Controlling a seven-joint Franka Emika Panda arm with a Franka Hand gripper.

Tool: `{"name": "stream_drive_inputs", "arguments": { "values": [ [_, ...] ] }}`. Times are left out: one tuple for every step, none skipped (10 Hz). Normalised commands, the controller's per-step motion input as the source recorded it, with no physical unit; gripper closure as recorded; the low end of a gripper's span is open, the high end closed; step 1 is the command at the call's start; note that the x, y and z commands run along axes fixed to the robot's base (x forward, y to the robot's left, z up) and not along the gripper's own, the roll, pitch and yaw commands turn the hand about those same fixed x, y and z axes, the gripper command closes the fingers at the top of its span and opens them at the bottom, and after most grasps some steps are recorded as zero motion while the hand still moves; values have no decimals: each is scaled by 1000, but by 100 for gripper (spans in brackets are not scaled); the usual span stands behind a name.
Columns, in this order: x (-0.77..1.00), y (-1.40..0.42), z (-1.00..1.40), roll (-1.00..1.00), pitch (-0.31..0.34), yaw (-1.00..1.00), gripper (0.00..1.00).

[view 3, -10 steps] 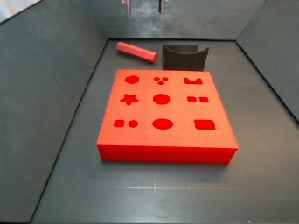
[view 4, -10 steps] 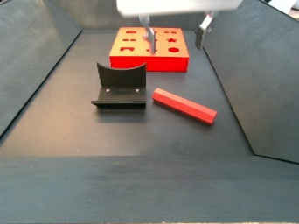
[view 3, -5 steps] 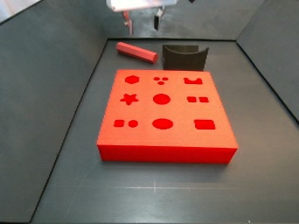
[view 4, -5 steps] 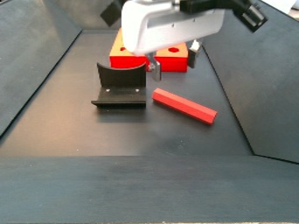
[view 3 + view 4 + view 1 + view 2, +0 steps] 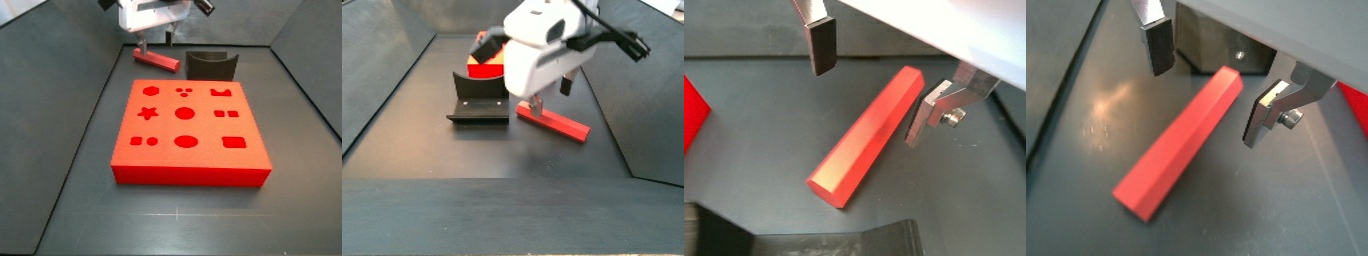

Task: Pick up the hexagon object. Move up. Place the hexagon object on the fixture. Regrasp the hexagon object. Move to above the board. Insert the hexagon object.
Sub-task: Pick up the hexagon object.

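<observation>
Your end effector [image 5: 874, 86] hangs low over the hexagon object [image 5: 870, 133], its two silver fingers [image 5: 820, 42] spread apart and straddling the bar — nothing is clamped, and a gap shows on each side of the bar in both wrist views. The hexagon object lies flat on the dark floor.

Reading a side view from left to right, you see the bare grey wall, then the hexagon object [image 5: 158, 60] under the white wrist housing, then the fixture [image 5: 211, 65] just beside it. The board [image 5: 187, 132] sits nearer the camera, apart from both.

In a side view from the opposite end, the fixture [image 5: 480, 100] stands to the left, the end effector [image 5: 532, 105] comes down over the far end of the bar [image 5: 563, 126], and the arm's white body hides most of the board [image 5: 484, 68].

A wrist view shows the fixture [image 5: 1213, 55] right behind the bar's far end, while a wrist view catches only a corner of the board [image 5: 692, 112].
</observation>
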Motion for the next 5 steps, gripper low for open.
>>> {"name": "stream_drive_inputs", "arguments": {
  "values": [
    [-157, 11, -529, -101, -197, 314, 0],
    [-83, 0, -529, -73, -196, 226, 0],
    [-89, 0, -451, -66, -177, 203, 0],
    [-94, 0, -354, -53, -151, 200, 0],
    [-74, 0, -309, -44, -127, 157, 0]
  ]
}}
